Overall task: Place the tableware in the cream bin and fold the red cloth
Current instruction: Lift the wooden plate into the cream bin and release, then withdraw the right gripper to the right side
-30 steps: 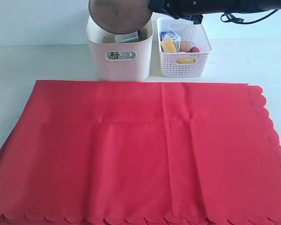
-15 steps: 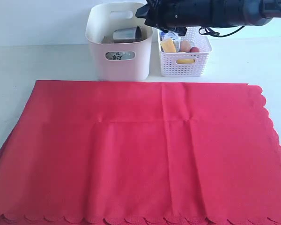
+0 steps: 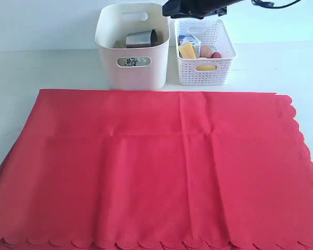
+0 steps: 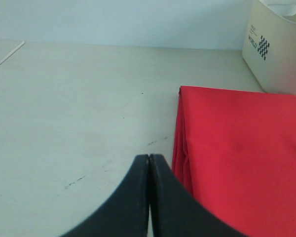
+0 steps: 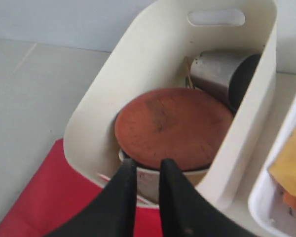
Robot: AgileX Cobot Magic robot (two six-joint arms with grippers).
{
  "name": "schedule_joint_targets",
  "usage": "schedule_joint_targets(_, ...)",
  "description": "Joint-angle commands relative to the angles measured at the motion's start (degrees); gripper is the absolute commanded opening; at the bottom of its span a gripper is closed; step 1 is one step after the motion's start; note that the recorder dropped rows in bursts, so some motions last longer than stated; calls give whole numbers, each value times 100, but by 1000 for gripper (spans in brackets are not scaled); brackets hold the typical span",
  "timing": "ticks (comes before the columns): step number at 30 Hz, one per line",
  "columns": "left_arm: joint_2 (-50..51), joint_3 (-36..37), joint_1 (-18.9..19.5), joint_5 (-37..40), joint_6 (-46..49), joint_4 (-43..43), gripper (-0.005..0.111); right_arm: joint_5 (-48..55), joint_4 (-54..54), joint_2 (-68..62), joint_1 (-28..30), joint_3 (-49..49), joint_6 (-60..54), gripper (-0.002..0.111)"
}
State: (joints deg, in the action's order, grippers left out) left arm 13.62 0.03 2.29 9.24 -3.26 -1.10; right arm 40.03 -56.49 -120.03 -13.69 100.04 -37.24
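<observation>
The plate (image 5: 172,126) sits in the cream bin (image 5: 103,98), so the right hand (image 5: 147,165) hangs loose, empty. The left hand (image 4: 149,159) is clenched, empty.

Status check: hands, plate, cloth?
Left hand shut, empty, beside red cloth. Right hand slightly open near cream bin. Wooden plate inside. Cloth flat, unfolded, nothing on it.

A white lattice basket (image 3: 206,77) stood on the pale table (image 3: 52,65), at about 1 o'clock in the exterior view. Inside it, a cheese wedge (image 3: 187,50) lay at 9 o'clock, a carton (image 3: 190,39) at 11, an egg (image 3: 205,50) mid-basket, and something small and red (image 3: 217,55) at 3.
</observation>
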Motion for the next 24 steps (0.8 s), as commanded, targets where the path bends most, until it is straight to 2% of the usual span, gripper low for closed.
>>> schedule_joint_targets(1, 47, -3, -7, -38, 1, 30, 1, 594, 1435, 527, 32, -3, 1017, 3)
schedule_joint_targets(2, 47, -3, -7, -38, 1, 30, 1, 636, 1522, 631, 32, -83, 1136, 0)
schedule_joint_targets(5, 47, -3, -7, -38, 1, 30, 1, 417, 1533, 1116, 32, -634, 1224, 0)
schedule_joint_targets(18, 47, -3, -7, -38, 1, 30, 1, -1175, 1663, 3841, 32, -4164, 1074, 0)
schedule_joint_targets(24, 47, -3, -7, -38, 1, 30, 1, -1889, 1629, 5048, 32, -5446, 1075, 0)
